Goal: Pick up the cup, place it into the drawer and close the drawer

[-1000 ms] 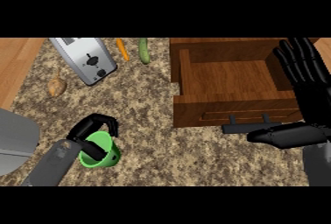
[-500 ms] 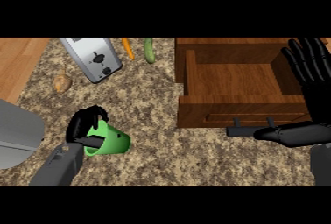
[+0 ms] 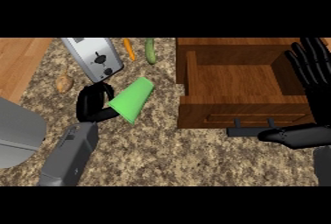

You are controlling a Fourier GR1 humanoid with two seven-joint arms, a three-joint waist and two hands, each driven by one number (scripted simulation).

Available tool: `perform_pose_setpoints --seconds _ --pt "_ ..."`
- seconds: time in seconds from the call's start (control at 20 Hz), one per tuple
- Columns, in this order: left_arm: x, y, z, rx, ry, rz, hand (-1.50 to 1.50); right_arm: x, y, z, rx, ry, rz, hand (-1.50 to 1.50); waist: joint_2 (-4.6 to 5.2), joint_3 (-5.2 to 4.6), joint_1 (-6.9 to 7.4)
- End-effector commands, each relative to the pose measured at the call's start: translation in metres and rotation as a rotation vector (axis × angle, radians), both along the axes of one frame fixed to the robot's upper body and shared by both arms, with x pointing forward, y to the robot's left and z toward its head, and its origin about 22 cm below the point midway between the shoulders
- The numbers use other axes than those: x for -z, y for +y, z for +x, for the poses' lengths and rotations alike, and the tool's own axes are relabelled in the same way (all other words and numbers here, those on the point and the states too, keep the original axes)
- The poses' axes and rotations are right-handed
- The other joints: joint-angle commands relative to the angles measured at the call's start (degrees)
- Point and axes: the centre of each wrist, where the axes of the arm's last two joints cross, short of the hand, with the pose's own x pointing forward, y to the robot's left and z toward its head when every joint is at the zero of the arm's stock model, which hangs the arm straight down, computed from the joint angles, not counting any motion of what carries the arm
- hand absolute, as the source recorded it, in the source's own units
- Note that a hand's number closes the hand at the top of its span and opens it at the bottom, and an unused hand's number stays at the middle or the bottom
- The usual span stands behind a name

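Since the earlier frame we have lifted the green cup [image 3: 133, 99] up and toward the open wooden drawer [image 3: 242, 83]. Our left hand [image 3: 92, 103] curls around the cup's rim, tilting it with its base toward the drawer, which lies to its right. Our right hand [image 3: 310, 65] rests open, fingers straight, over the drawer's right edge.

Speckled brown granite bench [image 3: 168, 153] carries a silver metal toaster [image 3: 96, 57], orange carrot [image 3: 129, 49], green cucumber [image 3: 150, 50] and tan potato [image 3: 64, 84].
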Motion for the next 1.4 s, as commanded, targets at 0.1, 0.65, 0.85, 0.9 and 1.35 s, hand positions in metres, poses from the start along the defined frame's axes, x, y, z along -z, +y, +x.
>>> perform_pose_setpoints --seconds 0.1,0.65,0.85,0.9,1.35 --pt "-0.079 -0.065 0.041 0.094 -0.071 0.039 1.5 0.019 0.0 -0.008 0.013 0.002 -0.003 -1.5 -0.45 0.12 0.47" --pt "-0.19 -0.153 0.058 0.142 -0.059 0.126 1.5 0.022 0.004 0.0 0.03 -0.012 -0.023 -1.5 0.05 0.04 -0.51" --pt "-0.242 -0.18 0.074 0.1 -0.003 0.162 1.5 0.012 -0.005 0.006 0.027 -0.019 -0.015 -1.5 0.24 0.06 -1.1" --pt "-0.242 -0.184 0.077 0.113 0.029 0.172 1.5 0.016 0.008 0.005 0.03 -0.02 0.016 -1.5 0.28 0.05 -1.27" --pt "-0.213 -0.205 0.087 0.013 0.195 0.334 1.5 -0.005 0.018 0.012 -0.042 -0.036 0.003 -1.5 1.27 0.09 -5.44"
